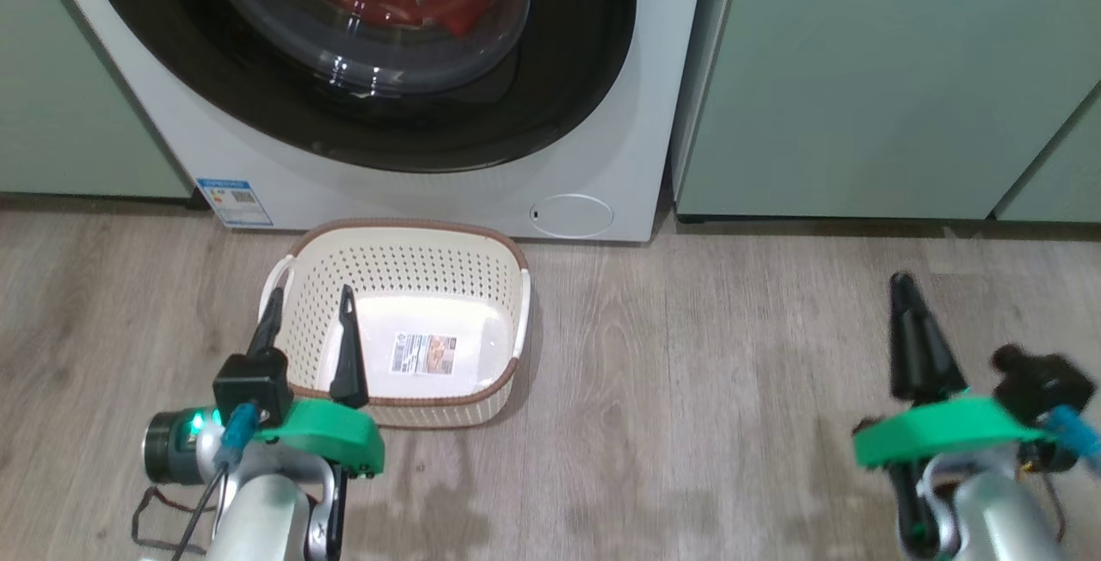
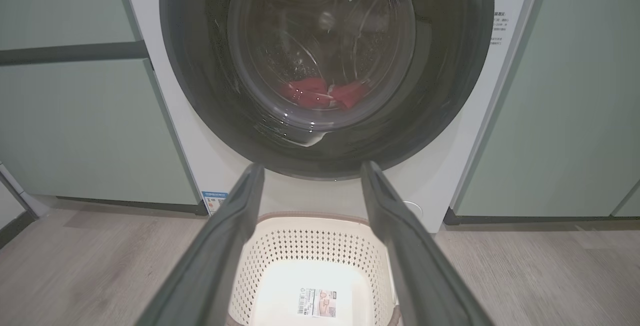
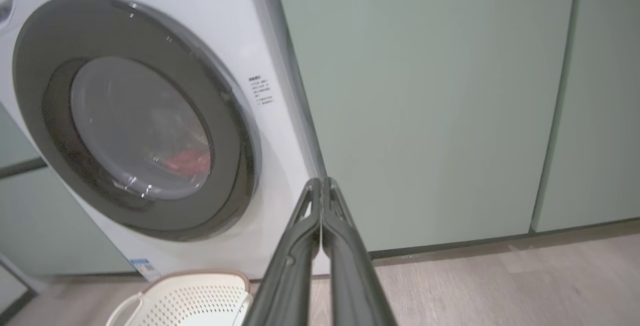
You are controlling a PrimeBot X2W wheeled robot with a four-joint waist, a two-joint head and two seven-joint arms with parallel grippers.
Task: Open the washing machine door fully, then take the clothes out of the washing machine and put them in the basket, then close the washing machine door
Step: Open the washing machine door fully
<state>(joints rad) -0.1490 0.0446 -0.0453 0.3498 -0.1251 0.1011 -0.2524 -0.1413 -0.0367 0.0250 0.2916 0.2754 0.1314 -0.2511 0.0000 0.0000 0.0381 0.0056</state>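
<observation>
Now we are hovering, left gripper [image 1: 310, 292] spread over the near rim of the basket [image 1: 404, 223], right gripper [image 1: 901, 281] pinched empty above open floor [image 1: 705, 354]; the washing machine door [image 1: 593, 62] seems shut.

The floor [image 1: 688, 389] ahead of me is grey-brown wood-look plank, matte, with a few darker blotches [image 1: 482, 492] close to me. Pale green cabinets stand at the back on both sides. The cabinet on my left [image 1: 77, 96] has plain flat fronts, split by 1 dark horizontal groove [image 2: 70, 52]. The cabinet on my right [image 1: 877, 70] shows 2 smooth doors meeting at a thin vertical seam [image 3: 556, 96], with no handles visible. A dark recessed strip [image 1: 860, 219] runs under it along the floor. The light is soft and even, with faint shadows.
</observation>
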